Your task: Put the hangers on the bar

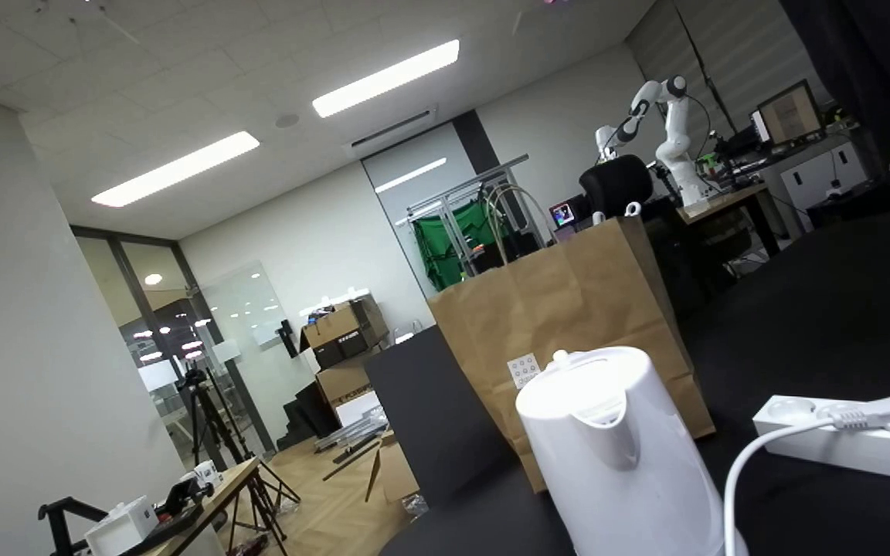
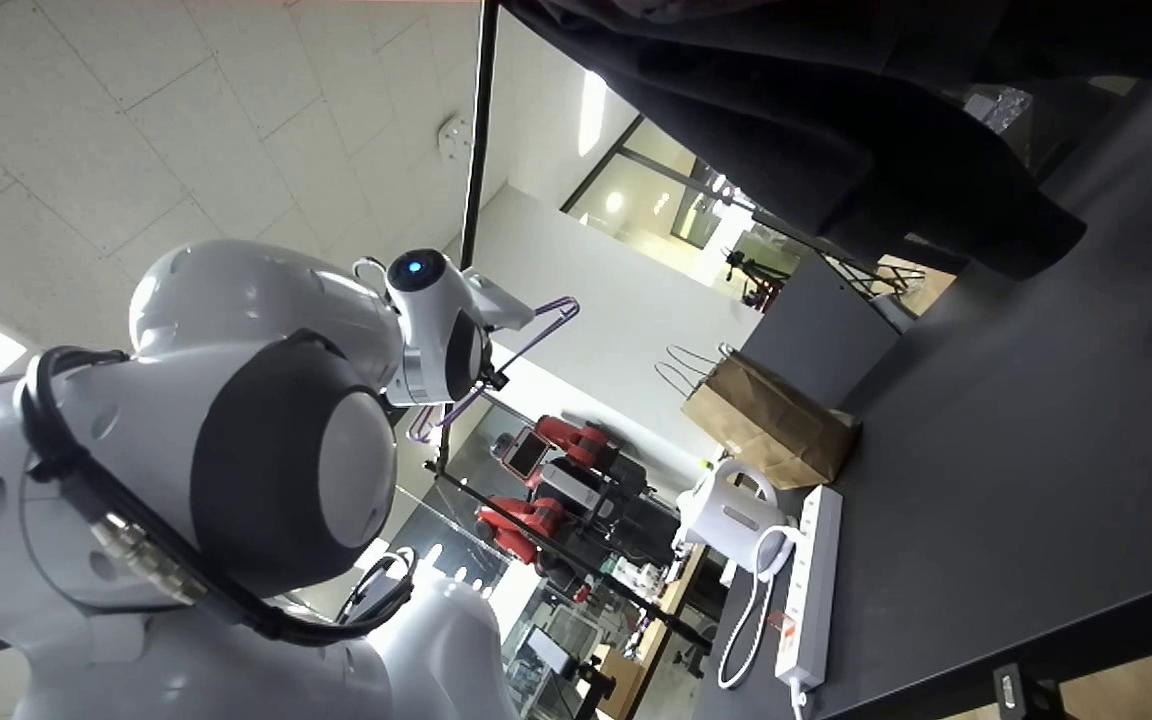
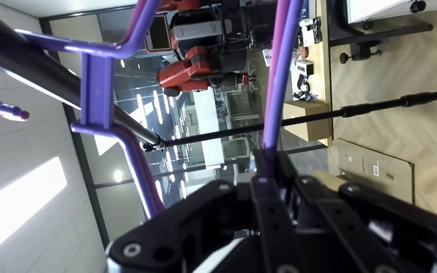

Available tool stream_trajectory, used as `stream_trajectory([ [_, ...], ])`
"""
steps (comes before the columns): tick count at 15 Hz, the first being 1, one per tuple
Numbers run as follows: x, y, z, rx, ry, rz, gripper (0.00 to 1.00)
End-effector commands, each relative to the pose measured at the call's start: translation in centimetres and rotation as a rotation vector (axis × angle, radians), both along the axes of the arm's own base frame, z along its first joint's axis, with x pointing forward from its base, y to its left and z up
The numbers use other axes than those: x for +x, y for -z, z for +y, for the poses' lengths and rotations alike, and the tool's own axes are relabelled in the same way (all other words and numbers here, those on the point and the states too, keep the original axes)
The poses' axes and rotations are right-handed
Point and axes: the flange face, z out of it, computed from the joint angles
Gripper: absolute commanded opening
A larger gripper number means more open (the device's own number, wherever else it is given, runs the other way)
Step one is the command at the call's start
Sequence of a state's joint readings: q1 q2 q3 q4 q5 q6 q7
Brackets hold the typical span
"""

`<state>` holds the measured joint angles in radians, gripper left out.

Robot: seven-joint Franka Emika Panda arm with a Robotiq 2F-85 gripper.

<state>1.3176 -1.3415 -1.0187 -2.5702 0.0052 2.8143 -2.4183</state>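
A purple hanger (image 3: 97, 91) fills the left and top of the wrist view. My gripper (image 3: 274, 163) is shut on one thin purple side of it. The black bar (image 3: 32, 65) runs diagonally, passing behind the hanger's flat neck piece and in front of part of its hook. The hook's tip (image 3: 15, 112) shows on the bar's far-left side. Whether hanger and bar touch, I cannot tell. In an exterior view the hanger (image 2: 533, 346) is held tilted near the low end of the bar (image 2: 477, 150); my gripper is mostly hidden there behind the wrist.
A white kettle (image 2: 736, 520), brown paper bag (image 2: 771, 420) and white power strip (image 2: 811, 590) stand on the black table (image 2: 986, 480). Black cloth (image 2: 836, 130) hangs at the top. The stand's upright pole (image 3: 317, 116) meets the bar's end. A red robot (image 3: 188, 72) is behind.
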Motion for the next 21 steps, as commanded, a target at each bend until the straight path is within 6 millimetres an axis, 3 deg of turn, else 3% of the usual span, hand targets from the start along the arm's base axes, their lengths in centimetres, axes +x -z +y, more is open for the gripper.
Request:
stream_trajectory([
  [1,-0.6,-0.2,0.4,-0.002,-0.031,-0.045,0.02],
  [7,0.3,1.6,0.1,-0.022,0.015,-0.128,0.02],
  [14,1.6,3.3,-0.4,0.066,0.192,-0.273,0.02],
  [21,2.4,4.6,0.1,0.074,0.195,-0.323,0.02],
])
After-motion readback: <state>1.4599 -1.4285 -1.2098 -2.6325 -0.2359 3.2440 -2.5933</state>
